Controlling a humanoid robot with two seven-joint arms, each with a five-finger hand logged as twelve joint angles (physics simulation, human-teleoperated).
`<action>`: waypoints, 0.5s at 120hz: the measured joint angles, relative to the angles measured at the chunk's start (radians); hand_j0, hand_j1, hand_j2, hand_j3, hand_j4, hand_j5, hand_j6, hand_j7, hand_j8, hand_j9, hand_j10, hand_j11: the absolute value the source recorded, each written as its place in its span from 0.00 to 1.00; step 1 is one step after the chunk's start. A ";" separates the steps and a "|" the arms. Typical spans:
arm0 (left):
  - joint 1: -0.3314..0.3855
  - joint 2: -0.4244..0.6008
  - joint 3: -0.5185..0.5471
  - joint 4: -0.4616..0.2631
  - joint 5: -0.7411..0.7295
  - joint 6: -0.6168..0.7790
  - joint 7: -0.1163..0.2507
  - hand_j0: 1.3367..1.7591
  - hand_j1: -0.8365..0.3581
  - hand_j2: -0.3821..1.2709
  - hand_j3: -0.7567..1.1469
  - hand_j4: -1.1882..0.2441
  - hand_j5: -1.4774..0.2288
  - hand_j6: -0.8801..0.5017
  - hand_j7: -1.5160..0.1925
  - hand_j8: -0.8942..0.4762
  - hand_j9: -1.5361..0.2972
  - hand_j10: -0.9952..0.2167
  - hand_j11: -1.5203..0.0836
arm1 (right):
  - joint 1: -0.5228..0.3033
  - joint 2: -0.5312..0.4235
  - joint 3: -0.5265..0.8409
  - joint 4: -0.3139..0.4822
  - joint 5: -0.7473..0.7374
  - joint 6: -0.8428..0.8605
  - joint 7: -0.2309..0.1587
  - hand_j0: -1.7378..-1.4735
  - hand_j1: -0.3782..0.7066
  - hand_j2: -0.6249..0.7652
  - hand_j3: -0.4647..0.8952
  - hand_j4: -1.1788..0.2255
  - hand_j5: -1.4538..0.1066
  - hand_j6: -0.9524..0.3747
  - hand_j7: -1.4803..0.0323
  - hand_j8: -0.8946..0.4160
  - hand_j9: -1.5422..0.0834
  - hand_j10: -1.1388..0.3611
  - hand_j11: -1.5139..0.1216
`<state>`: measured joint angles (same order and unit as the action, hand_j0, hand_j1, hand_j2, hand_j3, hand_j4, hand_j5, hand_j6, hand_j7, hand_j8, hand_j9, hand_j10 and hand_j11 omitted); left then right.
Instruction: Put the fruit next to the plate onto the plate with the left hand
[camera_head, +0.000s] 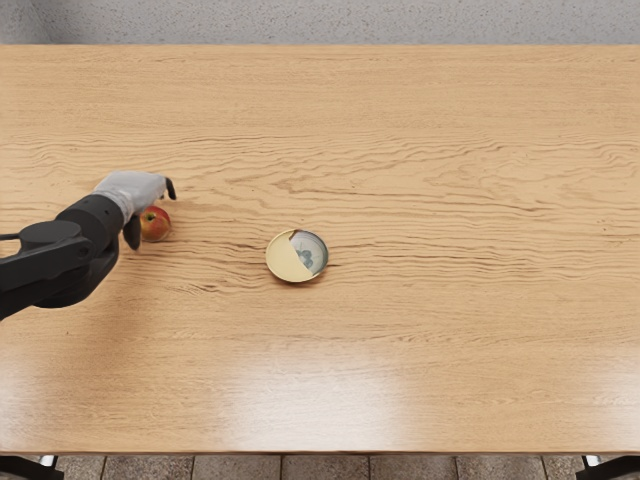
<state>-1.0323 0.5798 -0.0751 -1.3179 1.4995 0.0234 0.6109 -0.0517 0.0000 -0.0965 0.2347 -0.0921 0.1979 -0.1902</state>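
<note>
Over at the left side of the bench (450, 150), the dark left arm (60, 255) reaches in from the edge and ends in a pale grey robot hand (135, 190), which is bent down over the fruit (156, 225). The fruit is a small, round, red-and-yellow thing, apple-like, resting on the wood just under and slightly to the right of the robot hand, on the side nearer to me. The two are so close that the grey palm covers part of the fruit's upper left edge, and only its right and lower sides show clearly. From this angle I cannot tell whether the robot hand is clamped on the fruit or merely cupped loosely over it. The fruit looks to be down on the bench, not lifted. The plate (272, 258) lies well apart from both, further right and a touch nearer the front edge, close to the middle of the bench. It is a small round cream dish with a grey-blue patch on its right half, and it carries nothing.
</note>
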 joint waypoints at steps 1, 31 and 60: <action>0.000 0.000 0.000 0.000 0.000 0.000 0.000 0.76 0.63 0.28 0.40 0.57 0.59 0.37 0.61 0.38 0.58 0.52 0.66 | 0.000 0.000 0.000 0.000 0.000 0.000 0.000 0.30 0.04 0.45 0.34 0.83 0.92 0.71 0.97 0.67 0.94 0.75 0.91; 0.012 -0.012 0.001 0.007 0.005 0.001 0.000 0.76 0.59 0.28 0.40 0.54 0.56 0.34 0.58 0.35 0.55 0.48 0.62 | 0.000 0.000 0.000 0.000 0.000 0.000 0.000 0.30 0.04 0.45 0.34 0.83 0.92 0.71 0.97 0.67 0.94 0.75 0.91; 0.020 -0.014 0.000 0.015 0.006 0.001 0.000 0.76 0.50 0.29 0.40 0.48 0.49 0.29 0.51 0.29 0.49 0.41 0.55 | 0.000 0.000 0.000 0.000 0.000 0.000 0.000 0.30 0.04 0.45 0.34 0.83 0.92 0.71 0.97 0.67 0.94 0.75 0.91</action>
<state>-1.0124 0.5660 -0.0749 -1.3032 1.5050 0.0245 0.6109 -0.0515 0.0000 -0.0964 0.2345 -0.0921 0.1979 -0.1902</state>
